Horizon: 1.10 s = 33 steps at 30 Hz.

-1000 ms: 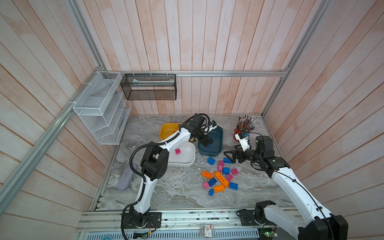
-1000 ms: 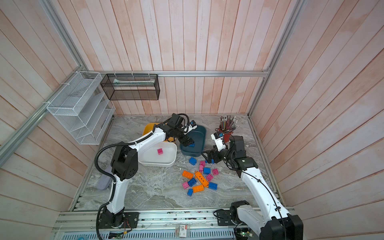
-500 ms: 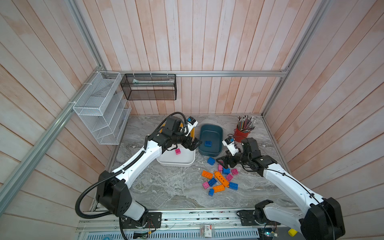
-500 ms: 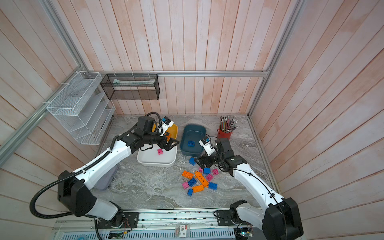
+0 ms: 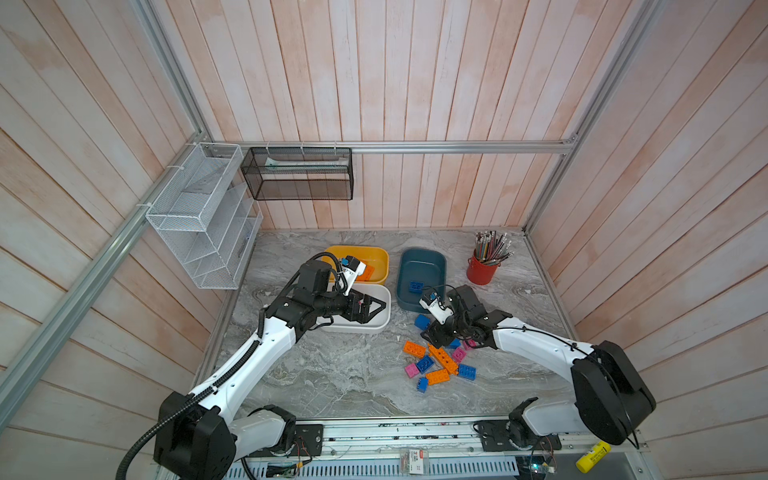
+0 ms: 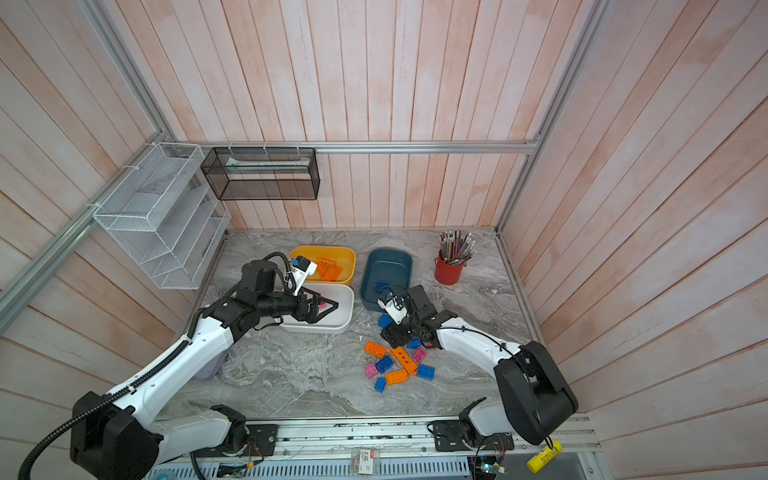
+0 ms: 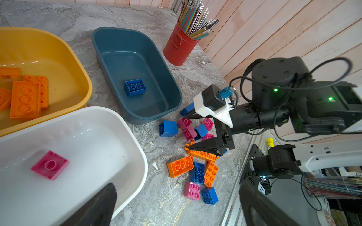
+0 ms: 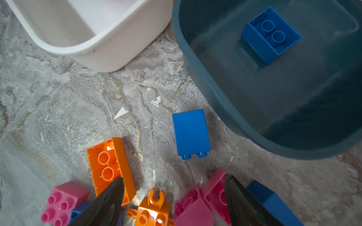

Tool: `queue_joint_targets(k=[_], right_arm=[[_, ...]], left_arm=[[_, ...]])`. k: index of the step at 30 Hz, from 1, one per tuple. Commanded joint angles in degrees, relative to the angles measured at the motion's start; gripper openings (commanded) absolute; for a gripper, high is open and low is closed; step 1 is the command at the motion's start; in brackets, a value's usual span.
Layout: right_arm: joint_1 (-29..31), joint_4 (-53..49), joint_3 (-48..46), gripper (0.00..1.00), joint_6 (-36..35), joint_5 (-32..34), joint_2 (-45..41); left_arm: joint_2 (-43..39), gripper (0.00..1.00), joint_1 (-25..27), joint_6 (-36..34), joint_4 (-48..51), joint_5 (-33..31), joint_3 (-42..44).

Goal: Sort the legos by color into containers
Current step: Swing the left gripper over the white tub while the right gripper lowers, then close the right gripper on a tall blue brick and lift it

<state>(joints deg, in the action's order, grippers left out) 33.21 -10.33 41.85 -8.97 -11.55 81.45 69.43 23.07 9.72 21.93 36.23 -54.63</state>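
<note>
- Over the white tub point(image 5: 358, 328), far left: left gripper point(image 5: 376, 308) jaws fully apart, empty.
- Right gripper point(image 8: 172, 182): jaws partly apart, straddling pink bricks point(image 8: 193, 207), holding nothing.

Left arm point(image 5: 249, 357): rises from its base at the near rail; white links stretch forward and inward, elbow low.
Left wrist point(image 5: 316, 305): black, roughly level, pointing toward the middle of the scene.
Left hand point(image 5: 376, 307): jaws spread wide; in the left wrist view two dark fingers show at the frame edge.
Right arm point(image 5: 536, 343): black shoulder block raised at the near right; white forearm reaches inward and slopes down.
Right wrist point(image 5: 473, 316): bent, tipping the hand downward.
Right hand point(image 7: 186, 131): jaws parted, narrower than the left's; both fingertips point(image 8: 115, 189) show in the right wrist view.
</note>
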Motion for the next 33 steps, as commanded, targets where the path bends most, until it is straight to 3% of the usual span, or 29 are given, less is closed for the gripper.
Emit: queue_joint_targets(k=[1,6,11,21,26,33], right_arm=[[1.1,2.7,1.5,0.77,-1.4,4.2,3.2],[2.0,4.3,2.4,0.70,-0.6,5.6,6.8],[2.9,5.8,2.9,0.57,-0.4,8.5,9.7],[3.5,8.7,5.8,0.54,-0.8,10.0,14.2],[4.0,7.0,7.4,0.32,-1.3,9.6,15.9],[4.4,4.1,8.4,0.26,0.1,7.0,11.7]], left_arm=[[-1.5,0.99,-0.6,1.0,-1.9,1.5,1.1],[-2.7,1.00,-0.9,1.1,-1.8,0.7,2.2],[-3.3,1.00,-1.2,0.9,-1.5,0.3,2.9],[-3.5,1.00,-1.2,0.3,-1.0,-0.1,4.0],[-3.8,1.00,-1.2,0.2,-1.0,-0.4,4.4],[-3.9,1.00,-1.3,0.0,-0.6,-0.3,4.2]])
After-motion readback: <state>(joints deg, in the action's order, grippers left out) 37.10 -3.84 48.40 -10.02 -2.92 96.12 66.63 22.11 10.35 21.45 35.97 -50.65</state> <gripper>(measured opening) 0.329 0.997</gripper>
